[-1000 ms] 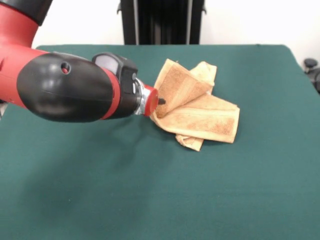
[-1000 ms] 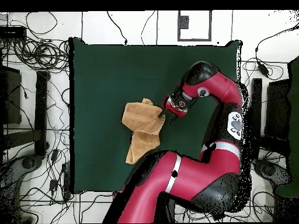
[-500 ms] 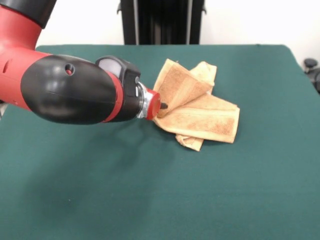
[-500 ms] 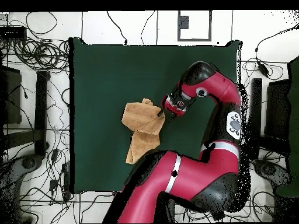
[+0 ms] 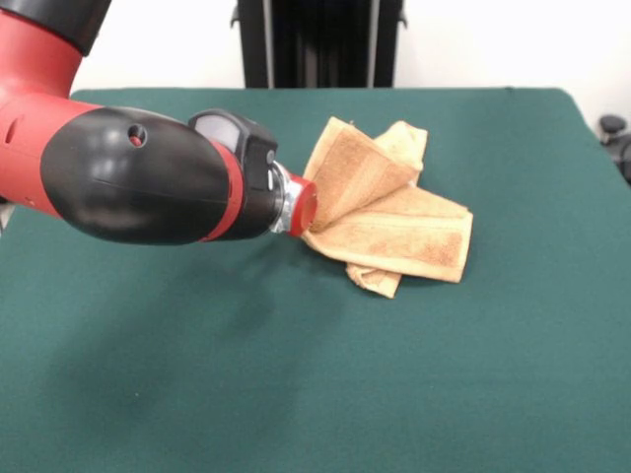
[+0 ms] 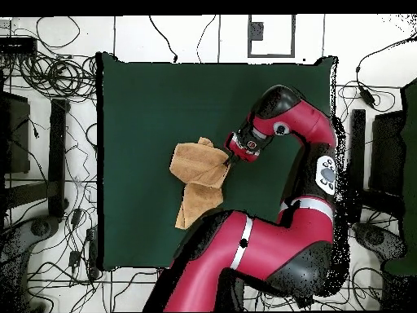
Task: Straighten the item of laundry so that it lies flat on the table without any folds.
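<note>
Because our gripper [image 5: 314, 209] is buried in the nine o'clock edge of the folded towel [image 5: 394, 212] mid-table [image 5: 296, 394], its fingers closed, we risk snagging several layers and dragging the bundle.

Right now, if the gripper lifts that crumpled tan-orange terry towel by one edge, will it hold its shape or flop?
The tan-orange terry towel would probably flop: it already lies in soft overlapping folds. Likely light. The dark green cloth table may drag at it, so a push would probably bunch it.
</note>
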